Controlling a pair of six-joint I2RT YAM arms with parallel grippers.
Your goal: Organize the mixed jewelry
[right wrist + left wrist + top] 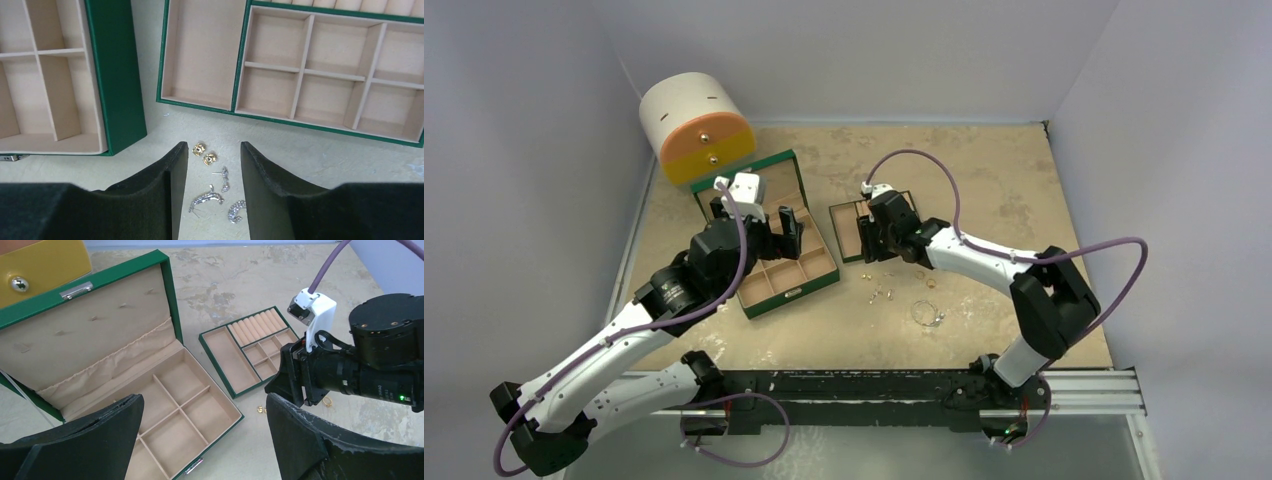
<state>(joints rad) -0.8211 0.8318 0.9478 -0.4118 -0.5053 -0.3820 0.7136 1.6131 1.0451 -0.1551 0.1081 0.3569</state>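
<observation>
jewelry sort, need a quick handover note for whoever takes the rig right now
Left gripper: jaws wide, empty, over the green box.
Right gripper: jaws apart, holding nothing, above the earrings on the table beside the tray.
Wire hoop: loose on the table.
Done: nothing visibly sorted; visible compartments empty.
Left: everything.

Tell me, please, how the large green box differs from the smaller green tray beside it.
The large green box has a hinged lid standing open; the smaller green tray has none. The box holds a few big compartments; the tray has one long slot, small squares and ring rolls. Both are green outside and tan-lined.
</observation>
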